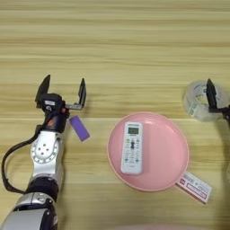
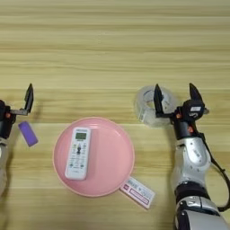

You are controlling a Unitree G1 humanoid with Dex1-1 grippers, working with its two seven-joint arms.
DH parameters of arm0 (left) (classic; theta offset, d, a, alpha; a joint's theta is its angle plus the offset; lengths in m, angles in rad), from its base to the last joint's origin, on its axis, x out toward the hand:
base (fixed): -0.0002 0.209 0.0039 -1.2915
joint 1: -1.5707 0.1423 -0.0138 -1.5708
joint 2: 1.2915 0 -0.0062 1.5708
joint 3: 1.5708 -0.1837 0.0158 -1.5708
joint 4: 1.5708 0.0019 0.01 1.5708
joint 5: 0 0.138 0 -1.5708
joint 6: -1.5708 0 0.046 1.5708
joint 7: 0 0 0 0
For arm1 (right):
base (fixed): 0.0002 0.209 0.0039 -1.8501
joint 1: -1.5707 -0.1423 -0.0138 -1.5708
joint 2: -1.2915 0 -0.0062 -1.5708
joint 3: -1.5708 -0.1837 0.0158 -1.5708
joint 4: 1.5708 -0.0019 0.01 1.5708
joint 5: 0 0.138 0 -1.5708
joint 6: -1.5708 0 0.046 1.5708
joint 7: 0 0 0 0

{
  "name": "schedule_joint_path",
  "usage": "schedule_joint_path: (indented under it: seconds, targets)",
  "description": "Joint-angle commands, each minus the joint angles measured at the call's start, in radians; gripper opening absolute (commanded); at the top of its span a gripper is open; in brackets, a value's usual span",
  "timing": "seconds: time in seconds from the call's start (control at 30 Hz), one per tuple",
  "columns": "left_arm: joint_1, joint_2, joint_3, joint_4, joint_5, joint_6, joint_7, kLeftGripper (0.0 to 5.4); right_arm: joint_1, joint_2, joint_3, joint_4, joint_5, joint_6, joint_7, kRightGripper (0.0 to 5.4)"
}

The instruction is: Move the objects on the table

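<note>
The left gripper (image 1: 63, 92) stands wide open just above the purple block (image 1: 79, 128) on the table (image 1: 115, 45). The right gripper (image 2: 175, 97) is also wide open, one finger over the clear tape roll (image 2: 150, 107), beside the pink plate (image 2: 121, 157) with the white remote control (image 2: 78, 153)

We record the left gripper (image 1: 62, 91) on the left of the table (image 1: 117, 40), its fingers (image 1: 82, 92) spread wide with nothing between them. The purple block (image 1: 79, 128) lies flat just below it. A white remote (image 1: 132, 148) rests in a pink plate (image 1: 170, 152). A red-and-white card (image 1: 194, 186) pokes out beneath the plate's rim. At the right edge, one finger of the right gripper (image 1: 211, 95) is above the clear tape roll (image 1: 196, 101).
</note>
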State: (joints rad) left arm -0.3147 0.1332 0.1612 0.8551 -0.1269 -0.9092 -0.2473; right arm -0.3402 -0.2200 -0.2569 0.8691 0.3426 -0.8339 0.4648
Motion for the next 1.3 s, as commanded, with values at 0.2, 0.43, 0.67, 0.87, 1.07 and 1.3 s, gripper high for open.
schedule_joint_path:
  seconds: [0.2, 0.43, 0.67, 0.87, 1.07, 1.3]
  targets:
    - [-0.045, -0.004, 0.015, 0.04, -0.03, 0.004, -0.027, 5.4, -0.044, -0.003, -0.024, 0.04, -0.004, 0.044, 0.008, 5.38]
    - [-0.057, -0.009, 0.008, 0.057, -0.012, -0.011, -0.011, 5.4, -0.064, -0.023, -0.017, 0.071, -0.032, 0.075, 0.003, 5.38]
    - [-0.048, -0.019, -0.003, 0.041, 0.007, -0.02, 0.01, 5.4, -0.068, -0.081, -0.005, -0.064, -0.07, 0.173, -0.019, 5.38]
    - [-0.045, -0.027, -0.01, 0.033, 0.019, -0.018, 0.024, 5.4, -0.076, -0.169, -0.003, -0.235, -0.074, 0.392, -0.029, 5.38]
    - [-0.042, -0.027, -0.013, 0.03, 0.018, -0.015, 0.026, 5.4, -0.109, -0.236, 0.031, -0.348, -0.035, 0.676, 0.067, 5.38]
    - [-0.035, -0.028, -0.012, 0.02, 0.015, -0.018, 0.026, 5.4, -0.191, -0.328, 0.091, -0.302, -0.066, 0.933, 0.196, 5.38]
